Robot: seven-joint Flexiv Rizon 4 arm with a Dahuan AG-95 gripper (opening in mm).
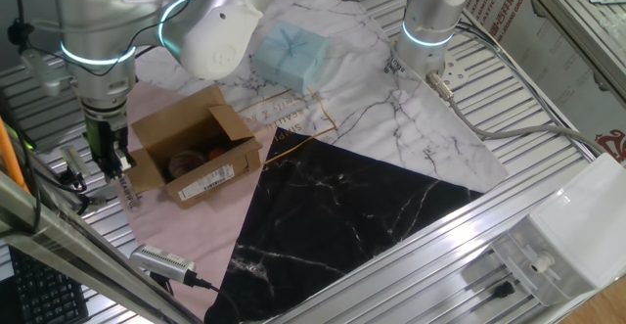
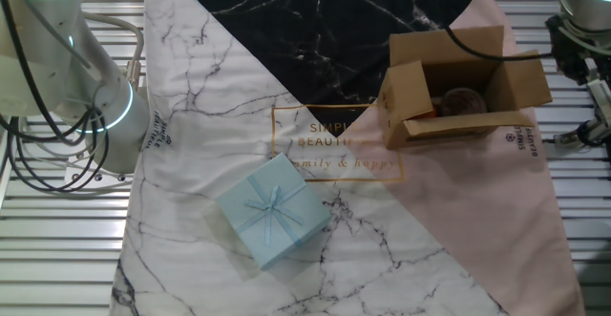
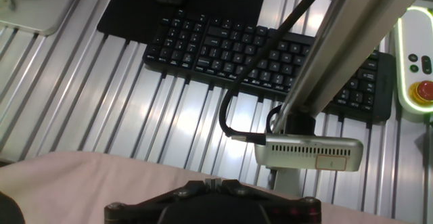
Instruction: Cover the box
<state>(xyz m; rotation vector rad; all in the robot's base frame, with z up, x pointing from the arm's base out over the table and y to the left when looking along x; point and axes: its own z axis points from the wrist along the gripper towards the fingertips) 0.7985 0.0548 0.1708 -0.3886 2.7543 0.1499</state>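
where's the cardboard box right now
The box sits open on the pink part of the mat, at the left of one fixed view, beside the gripper; the blue gift package lies apart on white marble.

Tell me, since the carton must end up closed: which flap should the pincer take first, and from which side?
Probably the flap nearest the pincer on the box. It stands open and outward, its free edge exposed, so come from outside the box and push it inward over the opening.

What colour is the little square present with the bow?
Pale blue gift box, bow too; clearest in the other fixed view.
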